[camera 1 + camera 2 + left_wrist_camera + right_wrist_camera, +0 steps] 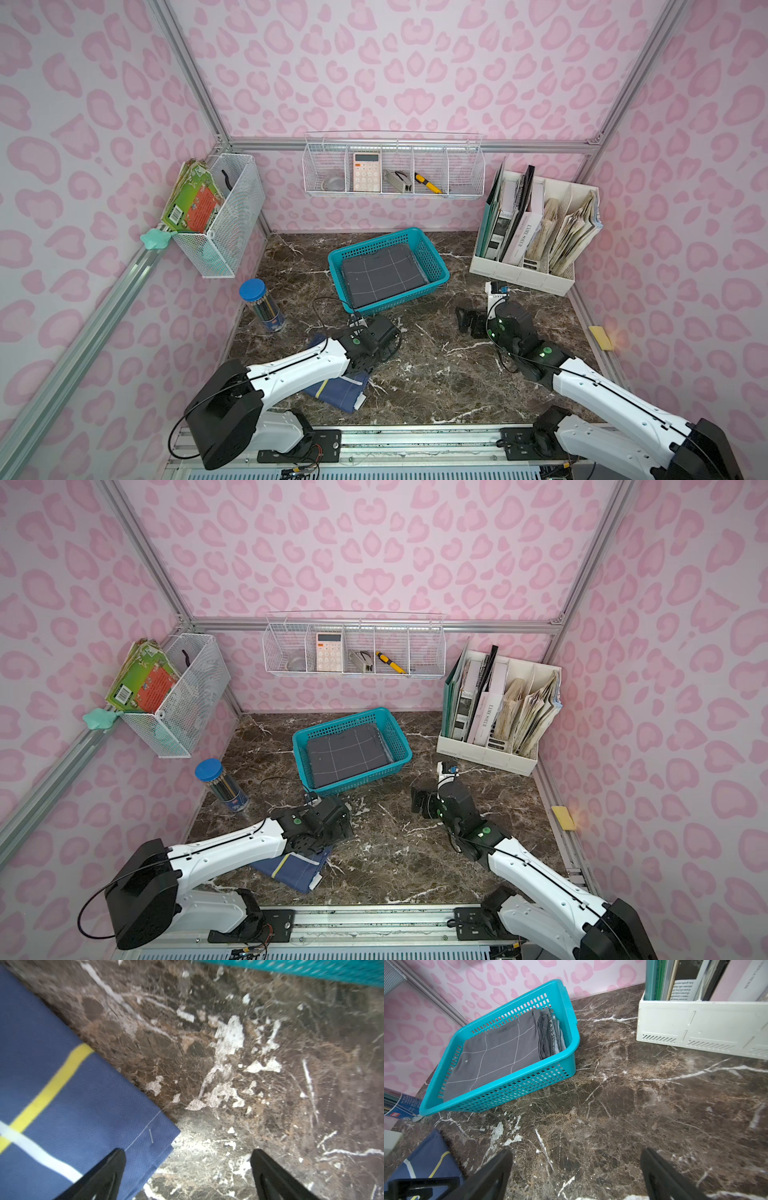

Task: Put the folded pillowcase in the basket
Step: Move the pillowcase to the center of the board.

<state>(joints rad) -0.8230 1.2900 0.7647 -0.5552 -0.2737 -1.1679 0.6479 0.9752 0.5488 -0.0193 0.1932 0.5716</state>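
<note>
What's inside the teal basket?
A folded dark grey cloth with white grid lines tops other folded grey layers; the floor of the teal plastic basket is hidden.

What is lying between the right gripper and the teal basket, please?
Nothing is there. In the right wrist view, only bare marble tabletop lies between the open right gripper and the teal basket.

"L'AME SŒUR" on book spine (pixel 523 239).
</note>
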